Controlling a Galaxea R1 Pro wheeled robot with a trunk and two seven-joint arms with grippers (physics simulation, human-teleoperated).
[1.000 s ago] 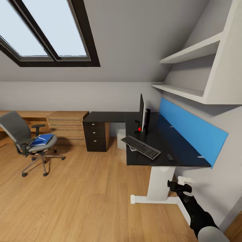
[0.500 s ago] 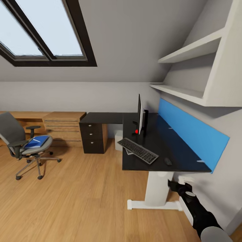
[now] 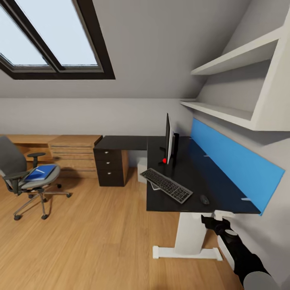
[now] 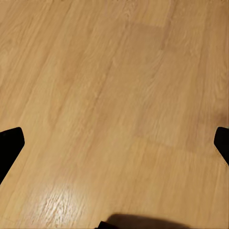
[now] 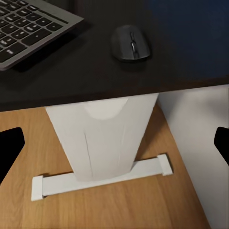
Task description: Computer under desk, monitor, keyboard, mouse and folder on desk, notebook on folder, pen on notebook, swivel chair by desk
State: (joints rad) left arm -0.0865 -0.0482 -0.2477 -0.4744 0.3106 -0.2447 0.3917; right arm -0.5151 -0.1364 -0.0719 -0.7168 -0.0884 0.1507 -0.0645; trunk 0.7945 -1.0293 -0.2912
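**A:** Head view first — what is placed where?

**B:** The L-shaped black-topped desk with white legs carries the wide thin black monitor standing upright, the slim silver-grey keyboard with dark keys in front of it, and the small black mouse beside the keyboard. A pale box, probably the light-grey computer tower, sits under the desk. The grey upholstered swivel chair stands well apart across the wooden floor, with the bright blue flat folder on its seat and something pale and thin lying on that, too small to identify. The folder transfer is not yet done.

**A:** Left wrist view?

**B:** The left gripper has its fingers spread wide, nothing between them — floor boards beyond.

**A:** Right wrist view?

**B:** The right gripper is likewise spread wide and holds nothing. It points at the desk's white leg, with mouse and keyboard on the top above.
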